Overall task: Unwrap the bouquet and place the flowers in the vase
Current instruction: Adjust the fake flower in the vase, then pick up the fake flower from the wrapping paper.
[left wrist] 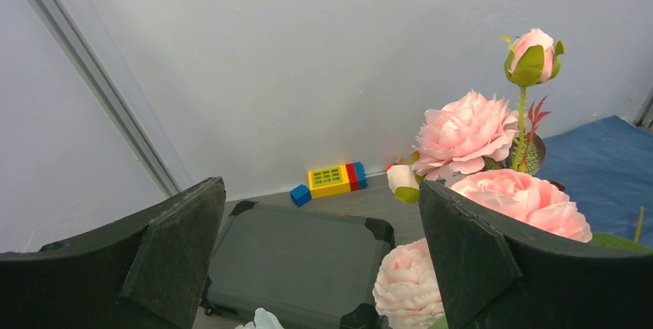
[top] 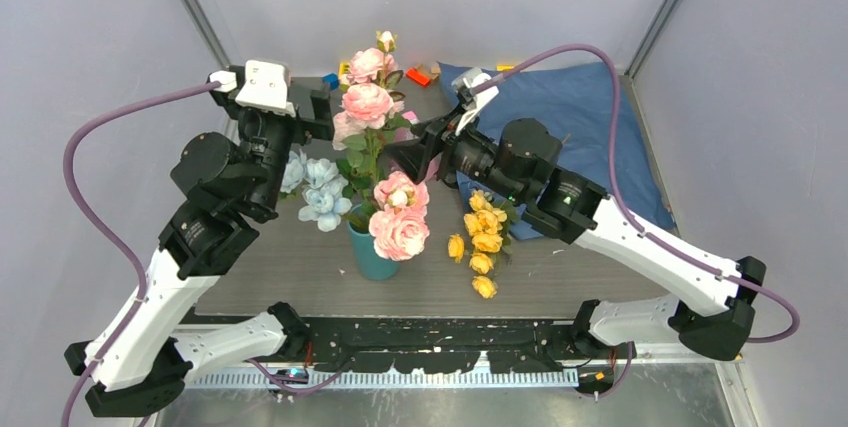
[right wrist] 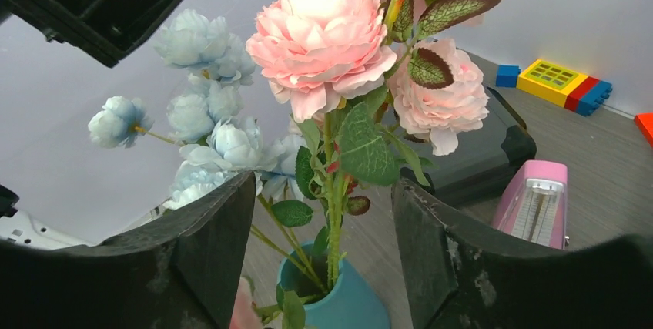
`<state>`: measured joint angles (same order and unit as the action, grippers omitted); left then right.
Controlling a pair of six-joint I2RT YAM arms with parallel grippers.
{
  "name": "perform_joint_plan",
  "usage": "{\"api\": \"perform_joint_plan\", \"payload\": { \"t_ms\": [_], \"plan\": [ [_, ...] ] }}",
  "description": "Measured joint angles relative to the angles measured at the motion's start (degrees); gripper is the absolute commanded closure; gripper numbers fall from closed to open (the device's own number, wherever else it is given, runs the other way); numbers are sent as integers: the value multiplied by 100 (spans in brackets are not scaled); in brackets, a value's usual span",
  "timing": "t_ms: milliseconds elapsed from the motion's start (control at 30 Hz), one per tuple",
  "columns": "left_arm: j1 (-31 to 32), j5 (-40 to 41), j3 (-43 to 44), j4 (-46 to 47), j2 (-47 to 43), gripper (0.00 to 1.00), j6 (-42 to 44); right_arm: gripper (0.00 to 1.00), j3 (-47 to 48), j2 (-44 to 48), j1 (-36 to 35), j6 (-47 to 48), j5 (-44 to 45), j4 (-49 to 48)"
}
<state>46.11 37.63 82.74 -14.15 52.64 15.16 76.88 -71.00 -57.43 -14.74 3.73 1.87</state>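
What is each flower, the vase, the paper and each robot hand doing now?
vase, upright, holding flowers
pink flowers, standing in vase
pale blue flowers, leaning out of vase
yellow flowers, lying on table
blue wrap, off, spread on table
left gripper, open, empty
right gripper, open near pink flower's stem

Thick pink flowers [right wrist: 322, 32] above the vase [right wrist: 356, 306]

no lettering, label, brand or number is legible anywhere, not even on the pink metronome [right wrist: 535, 209].
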Motion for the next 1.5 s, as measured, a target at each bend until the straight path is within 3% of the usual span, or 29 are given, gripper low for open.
{"api": "perform_joint_plan", "payload": {
  "t_ms": [167, 433, 567, 800, 1000, 1300, 1500],
  "plan": [
    [0, -74, -20, -46, 0, 0, -26, 22, 197, 260, 0, -22, 186, 450],
    [0, -236, -72, -83, 2, 0, -131, 13, 638, 627, 39, -63, 1582, 1534],
    [0, -280, -81, -118, 13, 0, -166, 13, 645, 710, 407, -251, 2044, 2159],
    [0, -304, -103, -286, 26, 0, -304, 19, -166, 804, 2739, -1211, 1200, 2771],
    [0, -313, -131, -391, -7, 0, -334, 23, -1185, 634, 4052, -1904, 409, 2900],
    [0, -341, -144, -420, -140, 0, -402, 41, -2275, -407, 4500, -2553, -118, 2430],
    [0, -433, -168, -450, -192, 0, -439, 37, -2396, -1222, 4524, -2929, -396, 1853]
  ]
}}
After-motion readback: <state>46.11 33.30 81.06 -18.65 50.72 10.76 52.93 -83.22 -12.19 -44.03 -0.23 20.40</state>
